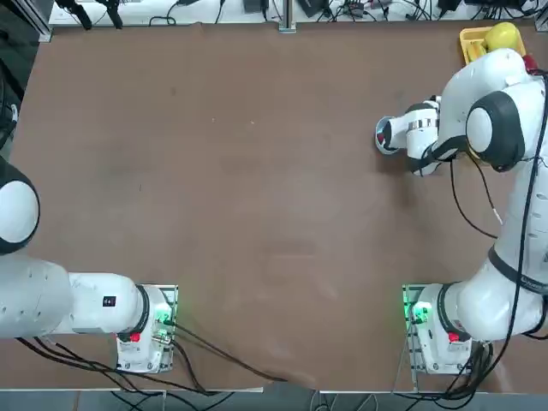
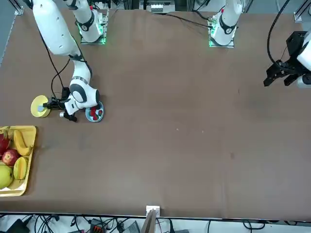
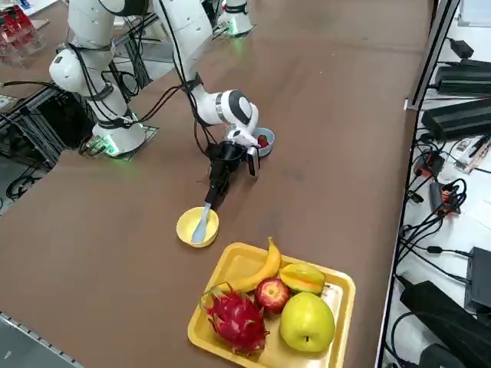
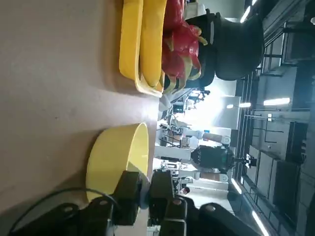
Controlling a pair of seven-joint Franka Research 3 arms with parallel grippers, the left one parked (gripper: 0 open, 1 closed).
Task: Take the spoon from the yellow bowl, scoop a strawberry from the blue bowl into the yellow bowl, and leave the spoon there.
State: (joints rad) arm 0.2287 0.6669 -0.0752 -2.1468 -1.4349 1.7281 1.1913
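Resting with its bowl end in the yellow bowl [image 3: 197, 227], the spoon [image 3: 202, 222] leans its handle over the rim toward the right hand [image 3: 215, 188], which has closed on that handle, probably so the spoon can be lifted out for scooping. The blue bowl [image 3: 265, 142] sits just behind the hand, strawberries [image 2: 97, 114] inside, handy for the next move. All lie near the table's right edge, with the fruit tray [image 3: 336, 289] in the far right corner. One spoon, two small bowls, one tray; strawberries are too small to count.
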